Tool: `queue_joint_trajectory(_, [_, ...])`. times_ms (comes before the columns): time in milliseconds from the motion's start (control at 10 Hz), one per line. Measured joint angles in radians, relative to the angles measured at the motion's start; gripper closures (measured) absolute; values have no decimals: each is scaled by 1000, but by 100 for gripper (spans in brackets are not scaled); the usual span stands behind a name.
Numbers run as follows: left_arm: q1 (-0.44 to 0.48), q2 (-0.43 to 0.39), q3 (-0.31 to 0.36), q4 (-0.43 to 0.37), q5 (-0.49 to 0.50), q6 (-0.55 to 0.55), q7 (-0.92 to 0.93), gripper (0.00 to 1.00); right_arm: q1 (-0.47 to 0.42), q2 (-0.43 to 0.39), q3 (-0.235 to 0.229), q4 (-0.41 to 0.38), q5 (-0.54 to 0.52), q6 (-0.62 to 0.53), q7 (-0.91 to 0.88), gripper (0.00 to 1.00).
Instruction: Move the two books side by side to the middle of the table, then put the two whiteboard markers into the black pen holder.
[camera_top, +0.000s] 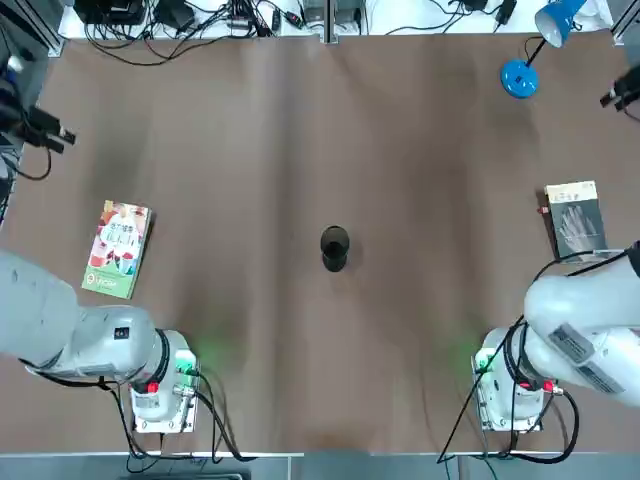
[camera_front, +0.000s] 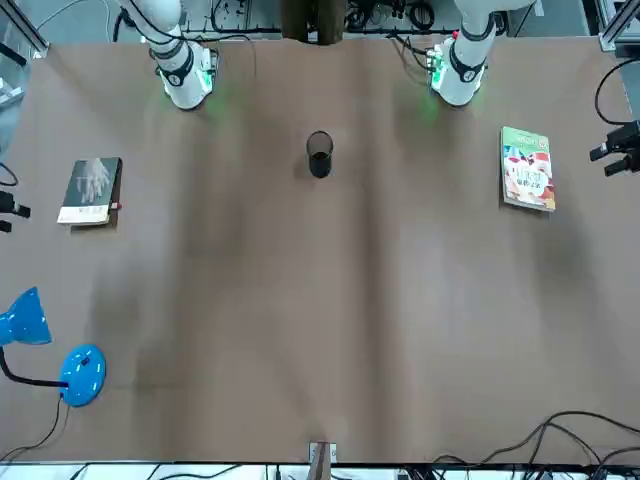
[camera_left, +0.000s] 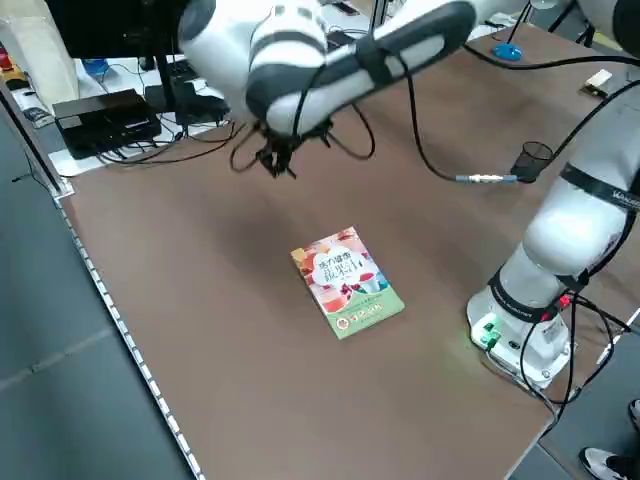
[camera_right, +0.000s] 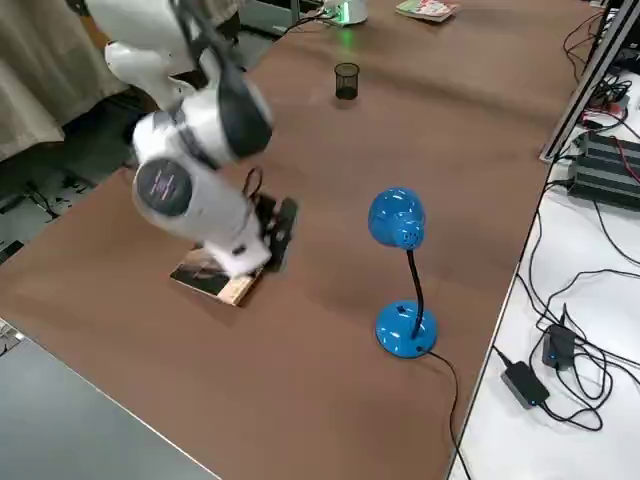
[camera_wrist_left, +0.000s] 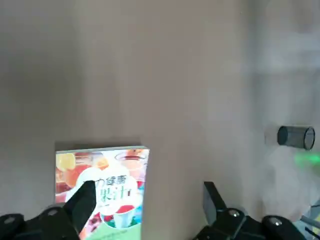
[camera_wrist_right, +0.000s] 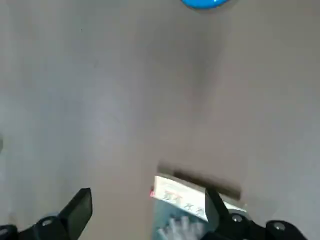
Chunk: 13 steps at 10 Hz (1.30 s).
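**deskwatcher:** Two small paperback books are on the big brown matte desk (camera_top: 330, 130), way out at opposite ends. The colourful floral-cover book with the green band (camera_top: 117, 249) lies flat on the robot's left side, and the dark grey book with the pale hand picture and cream strip (camera_top: 575, 220) lies flat on its right. The small black round pen holder (camera_top: 334, 246) stands upright between them, near the middle, well apart from both.

**armchair_roboticist:** What about the arms?

**deskwatcher:** The left gripper (camera_wrist_left: 145, 210) hangs over the desk beyond the floral book, not touching it. Its jaws are spread wide with nothing between them. In the left wrist view, the book's far corner shows between the fingertips. The right gripper (camera_wrist_right: 149, 212) hovers over the grey book's end of the desk, jaws wide too and empty. In the right wrist view, the book sits under one finger (camera_wrist_right: 217, 212).

**armchair_roboticist:** And the markers?

**deskwatcher:** There's a tiny red bit (camera_wrist_right: 151, 192) at the grey book's edge, touching it. I can't tell if it's a marker cap. A blue round-based desk lamp (camera_top: 520, 76) stands in the far right corner.
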Motion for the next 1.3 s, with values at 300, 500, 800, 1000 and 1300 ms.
queue_joint_trajectory(300, [20,227,77,-4,-153,15,318,3,-101,195,3,126,65,-20,-209,0])
queue_joint_trajectory(500, [69,347,78,-3,-249,15,495,3,-145,291,4,182,86,-28,-273,0])
queue_joint_trajectory(800, [90,486,78,7,-330,15,628,4,-203,404,6,211,97,-40,-296,0])
queue_joint_trajectory(1000, [116,550,75,35,-359,14,646,4,-215,444,7,212,101,-90,-297,0])
queue_joint_trajectory(1300, [201,640,27,124,-402,-69,637,5,-215,451,9,206,100,-156,-297,0])
